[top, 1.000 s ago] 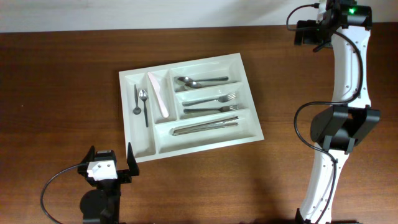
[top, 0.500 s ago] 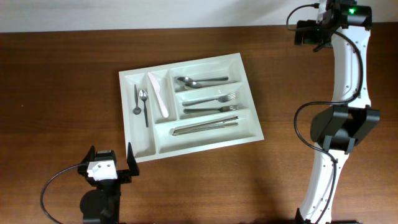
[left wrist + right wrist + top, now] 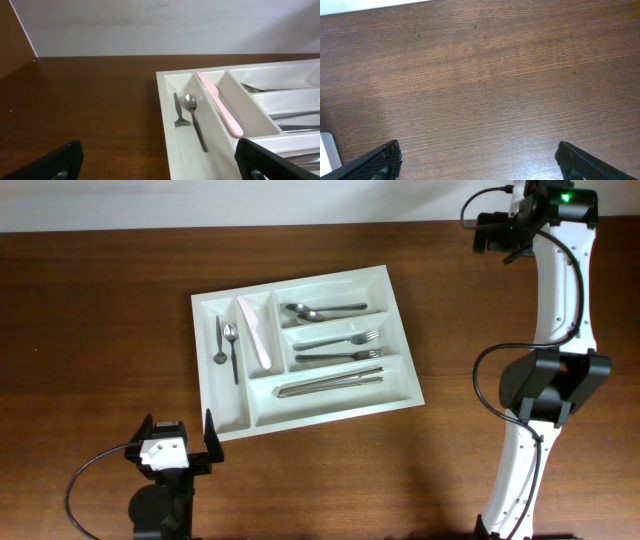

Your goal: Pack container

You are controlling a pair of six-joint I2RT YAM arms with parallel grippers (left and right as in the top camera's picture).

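Near edge: left gripper [image 3: 179,425] parked above the table, jaws spread, nothing held. Mid-table: container [image 3: 222,405] has cutlery in all five compartments (pink knife [image 3: 255,335] included). I spot no loose utensils, so packing looks done. Far corner: right gripper [image 3: 492,232] over table [image 3: 480,75], jaws apart, empty.

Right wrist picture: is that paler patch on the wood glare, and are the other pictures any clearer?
Right wrist view: yes, likely a soft sheen on the table; the grain is sharp. Left wrist view: the tray is crisp, while the dark fingers at the bottom corners look soft. Overhead: even light, no glare on the tray, all in focus.
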